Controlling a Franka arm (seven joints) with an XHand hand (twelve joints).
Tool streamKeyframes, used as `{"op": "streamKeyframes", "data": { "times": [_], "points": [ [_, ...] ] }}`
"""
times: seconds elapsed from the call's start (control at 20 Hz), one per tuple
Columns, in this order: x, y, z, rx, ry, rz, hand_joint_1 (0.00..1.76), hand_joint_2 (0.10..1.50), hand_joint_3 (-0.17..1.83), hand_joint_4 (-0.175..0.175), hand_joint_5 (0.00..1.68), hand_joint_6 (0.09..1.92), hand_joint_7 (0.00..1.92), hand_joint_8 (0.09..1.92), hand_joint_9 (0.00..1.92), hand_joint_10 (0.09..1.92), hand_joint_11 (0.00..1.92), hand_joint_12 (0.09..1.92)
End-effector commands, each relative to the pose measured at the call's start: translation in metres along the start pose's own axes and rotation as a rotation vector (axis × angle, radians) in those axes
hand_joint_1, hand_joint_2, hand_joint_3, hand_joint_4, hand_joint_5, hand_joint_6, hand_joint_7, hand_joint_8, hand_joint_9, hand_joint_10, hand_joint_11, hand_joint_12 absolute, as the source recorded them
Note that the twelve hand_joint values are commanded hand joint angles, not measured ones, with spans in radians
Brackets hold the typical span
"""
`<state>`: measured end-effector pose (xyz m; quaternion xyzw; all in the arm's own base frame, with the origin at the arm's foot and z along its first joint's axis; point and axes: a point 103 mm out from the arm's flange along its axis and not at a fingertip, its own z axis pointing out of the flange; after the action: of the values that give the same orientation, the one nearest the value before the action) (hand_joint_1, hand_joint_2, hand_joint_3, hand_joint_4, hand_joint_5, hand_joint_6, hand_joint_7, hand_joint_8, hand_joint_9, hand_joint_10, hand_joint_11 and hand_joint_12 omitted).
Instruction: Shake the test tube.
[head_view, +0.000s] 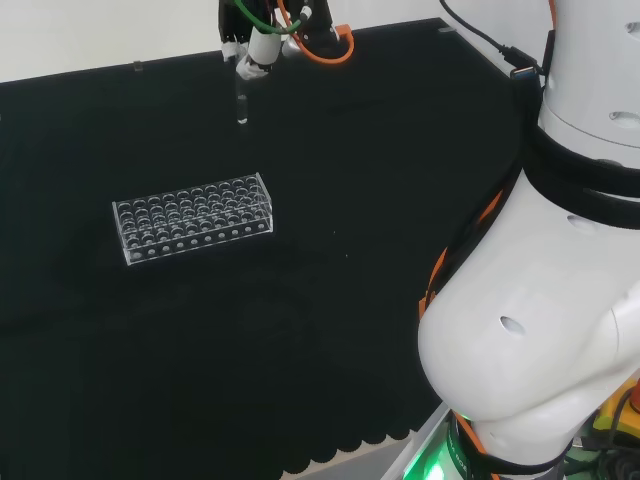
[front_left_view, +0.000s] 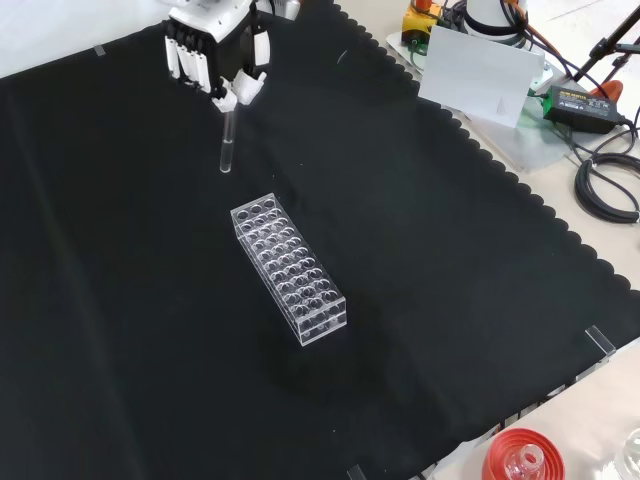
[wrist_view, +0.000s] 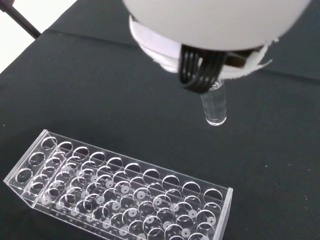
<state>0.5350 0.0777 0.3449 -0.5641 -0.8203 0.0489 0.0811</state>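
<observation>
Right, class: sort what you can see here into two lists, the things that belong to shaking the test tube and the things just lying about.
Belongs to the job:
- test tube, hanging upright from the hand
- hand, fingers curled on the tube's top
- clear rack, standing on the cloth

Just lying about:
- red ribbed stand
- black cables
- white card

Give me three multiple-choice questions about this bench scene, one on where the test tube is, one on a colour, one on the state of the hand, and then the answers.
1. Where is the test tube?
A. In the rack
B. Held in the air, clear of the rack
C. Lying on the cloth

2. What colour is the cloth?
A. Black
B. Blue
C. White

3. What is the hand doing?
A. Resting flat on the rack
B. Hanging open with nothing in it
C. Pinching the top of the tube

Answers: 1 B, the front view shows the tube hanging upright beyond the end of the clear rack. 2 A, the cloth is black in every view. 3 C, its fingers close on the tube's upper end.
</observation>
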Motion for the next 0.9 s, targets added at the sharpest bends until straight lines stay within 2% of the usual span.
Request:
{"op": "streamKeyframes", "data": {
  "times": [0.05, 0.15, 0.3, 0.55, 0.6, 0.7, 0.75, 0.9],
  "points": [
    [-0.002, 0.0, -0.003, -0.004, 0.0, 0.013, 1.45, 0.48, 0.86, -0.175, 1.36, 0.56, 1.51, 0.58, 1.35, 0.48, 1.07, 1.09],
    [0.001, 0.002, -0.002, -0.004, 0.01, 0.007, 1.45, 0.48, 0.86, -0.175, 1.36, 0.56, 1.51, 0.58, 1.35, 0.48, 1.07, 1.09],
    [0.015, 0.009, 0.001, -0.006, 0.04, -0.028, 1.45, 0.48, 0.86, -0.175, 1.36, 0.56, 1.51, 0.58, 1.35, 0.48, 1.07, 1.09],
    [0.055, 0.022, 0.006, 0.0, 0.119, -0.147, 1.45, 0.48, 0.86, -0.175, 1.36, 0.56, 1.51, 0.57, 1.35, 0.48, 1.07, 1.09],
    [0.06, 0.022, 0.007, 0.006, 0.128, -0.159, 1.45, 0.48, 0.86, -0.175, 1.36, 0.56, 1.51, 0.57, 1.35, 0.48, 1.07, 1.09],
    [0.059, 0.019, 0.01, 0.022, 0.142, -0.149, 1.45, 0.48, 0.86, -0.175, 1.36, 0.56, 1.51, 0.57, 1.35, 0.48, 1.06, 1.09],
    [0.053, 0.015, 0.012, 0.033, 0.134, -0.128, 1.45, 0.48, 0.86, -0.175, 1.36, 0.56, 1.51, 0.57, 1.35, 0.48, 1.06, 1.09],
    [0.022, -0.004, 0.02, 0.077, 0.086, -0.034, 1.45, 0.48, 0.86, -0.175, 1.36, 0.56, 1.51, 0.57, 1.35, 0.48, 1.06, 1.09]
  ]
}}
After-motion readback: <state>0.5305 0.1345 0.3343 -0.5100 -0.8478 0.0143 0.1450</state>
